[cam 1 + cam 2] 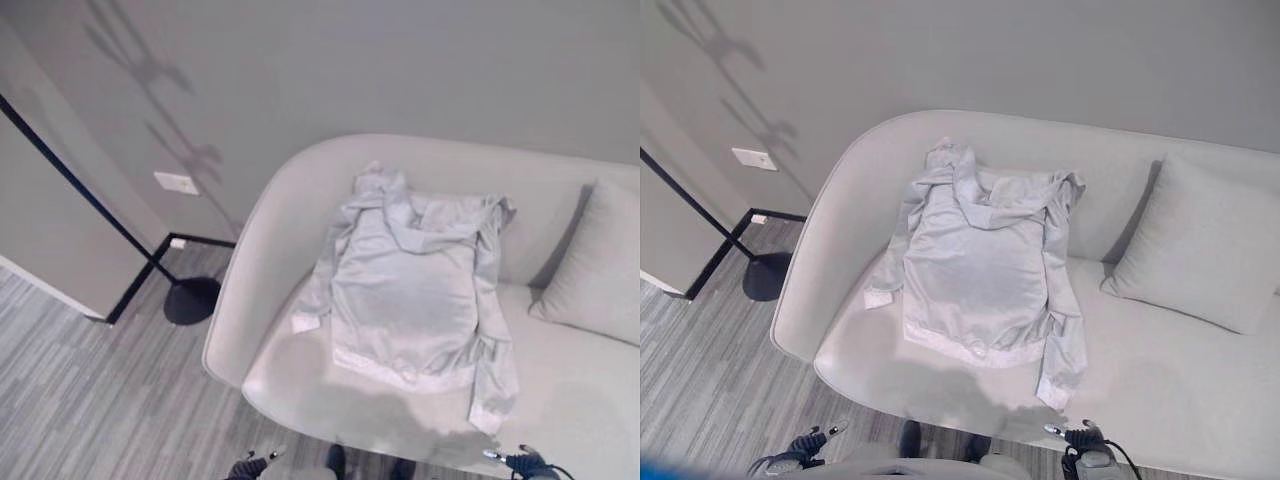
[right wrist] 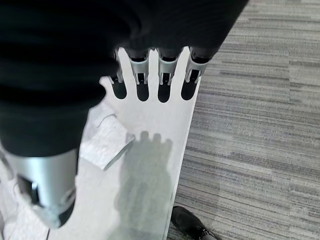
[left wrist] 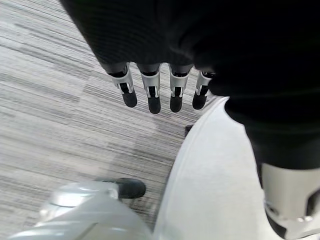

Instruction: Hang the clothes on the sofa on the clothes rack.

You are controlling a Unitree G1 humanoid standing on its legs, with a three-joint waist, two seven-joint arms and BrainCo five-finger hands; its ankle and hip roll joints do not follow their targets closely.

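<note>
A light grey hooded jacket [image 1: 405,290] lies spread on the pale sofa [image 1: 290,210], its hood up on the backrest and its sleeves hanging to both sides. The clothes rack [image 1: 190,300] stands on the floor left of the sofa, with a round black base and a thin black pole slanting up. My left hand [image 3: 150,90] hangs low before the sofa's front edge, fingers straight, holding nothing. My right hand [image 2: 139,75] hovers over the seat's front edge near a sleeve cuff [image 2: 102,142], fingers straight and empty. Only the left hand sits well short of the jacket.
A grey cushion [image 1: 1195,245] leans on the backrest at the sofa's right. A wall socket [image 1: 176,183] is on the grey wall behind the rack. Striped grey carpet [image 1: 90,390] covers the floor to the left and in front.
</note>
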